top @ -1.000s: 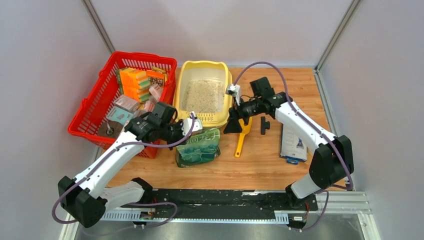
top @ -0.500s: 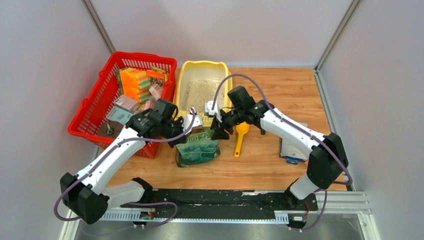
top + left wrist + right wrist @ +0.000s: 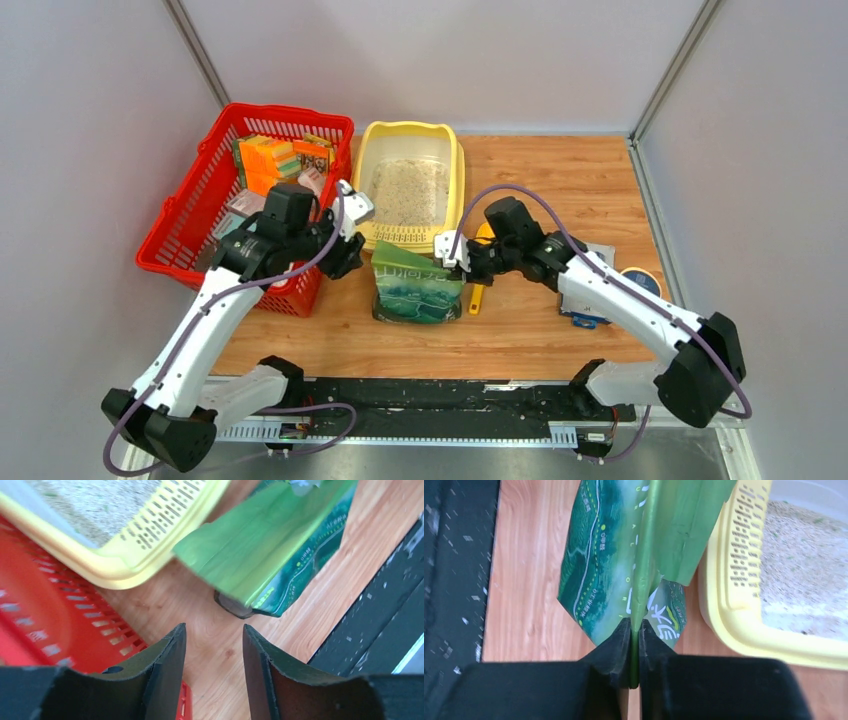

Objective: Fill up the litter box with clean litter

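Black rail (image 3: 430,398) with both arm bases bolted on it runs along the near edge, and behind that it's all wood-grain table (image 3: 540,345).

First thing you hit going back is the green pouch (image 3: 417,285). It's standing upright on the wood, roughly in the middle, with its top flap folded over. The right gripper (image 3: 461,262) has come in from the right and is clamped tight on the pouch's upper edge. In the right wrist view you can see the green sheet pinched flat between the two black fingers (image 3: 616,652).

The left gripper (image 3: 346,256) is on the other side of the pouch, right by the near corner of the red basket (image 3: 172,248). Its jaws are spread apart with nothing in them, just bare wood showing in the gap, and it's not touching the pouch.

A yellow scoop (image 3: 478,297) pokes out just right of the pouch, mostly hidden under the right gripper.

Just behind the pouch sits the yellow litter box (image 3: 412,238), slotted lip facing the near side. It's got a layer of pale beige litter (image 3: 405,192) across the bottom.

The basket runs along the left side next to the box, with orange packs (image 3: 270,160) and other small boxes piled in it.
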You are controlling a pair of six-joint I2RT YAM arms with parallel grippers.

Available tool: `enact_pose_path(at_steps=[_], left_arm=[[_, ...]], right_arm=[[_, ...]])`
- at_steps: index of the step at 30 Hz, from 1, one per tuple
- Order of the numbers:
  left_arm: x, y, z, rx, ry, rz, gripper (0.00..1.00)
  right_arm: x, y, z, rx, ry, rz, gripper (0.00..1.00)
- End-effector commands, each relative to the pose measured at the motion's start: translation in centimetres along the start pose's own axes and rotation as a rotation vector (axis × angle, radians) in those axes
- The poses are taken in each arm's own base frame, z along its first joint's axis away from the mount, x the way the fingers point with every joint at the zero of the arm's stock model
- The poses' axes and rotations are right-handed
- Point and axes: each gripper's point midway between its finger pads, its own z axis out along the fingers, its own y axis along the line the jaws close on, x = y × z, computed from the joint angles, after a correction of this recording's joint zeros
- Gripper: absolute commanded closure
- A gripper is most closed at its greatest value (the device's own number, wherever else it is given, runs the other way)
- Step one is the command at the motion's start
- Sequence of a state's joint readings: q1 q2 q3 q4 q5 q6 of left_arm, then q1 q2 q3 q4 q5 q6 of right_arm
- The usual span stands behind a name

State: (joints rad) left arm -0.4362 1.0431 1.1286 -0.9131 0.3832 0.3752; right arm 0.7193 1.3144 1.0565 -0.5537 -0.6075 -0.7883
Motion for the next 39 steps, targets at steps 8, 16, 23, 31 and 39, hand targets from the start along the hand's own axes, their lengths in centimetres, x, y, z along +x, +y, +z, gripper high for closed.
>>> enact_pose_path(at_steps=[8,16,23,31,39], left_arm=[[-2.4,-0.4,-0.7,0.013,-0.075,-0.267,0.38],[-3.9,-2.8,1.3,0.269,-0.091,-0.463,0.32],[-2.8,-2.3,3.7,0.306,0.029,-0.602,0.31],[-6.0,-2.2,5.2,0.446,-0.047,-0.627,0.35],[-9.0,-2.9,3.3,0.551,-0.155,-0.538,0.53]], right_arm=[[-2.2,-4.4,-5.6,0.131,-0.073,0.440,0.21],[1.9,-4.9,-5.6,-0.054,-0.166,1.164,0.02],[1.3,-4.3,-3.8,-0.281,-0.233,1.236,0.00],[-2.9,-5.4,-3.7,-0.486,-0.359,1.191,0.07],[-4.7,-6.5,-5.1,-0.380,-0.395,1.068,0.12]])
